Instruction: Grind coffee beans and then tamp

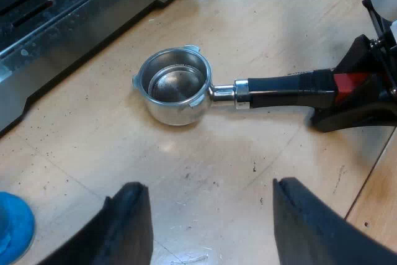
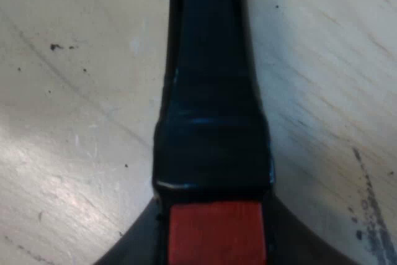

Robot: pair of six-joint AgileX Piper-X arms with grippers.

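The metal holder (image 1: pixel 175 85) lies on the wooden table, its basket facing up and showing bare metal inside. Its dark handle (image 1: pixel 285 88) runs away from the basket to the red end (image 1: pixel 348 81), where my right gripper (image 1: pixel 356 100) is closed around it. Up close, the handle (image 2: pixel 211 91) fills the space between the right gripper's (image 2: pixel 214 243) fingers, with the red end (image 2: pixel 214 234) just at them. My left gripper (image 1: pixel 209 185) hovers open over the bare table a short way from the basket, nothing between its fingers.
The espresso machine's (image 1: pixel 74 17) metal base and slotted drip tray stand just beyond the basket. A blue tamper (image 1: pixel 12 228) sits on the table beside one left finger. A seam in the table (image 1: pixel 372 178) runs under the right gripper.
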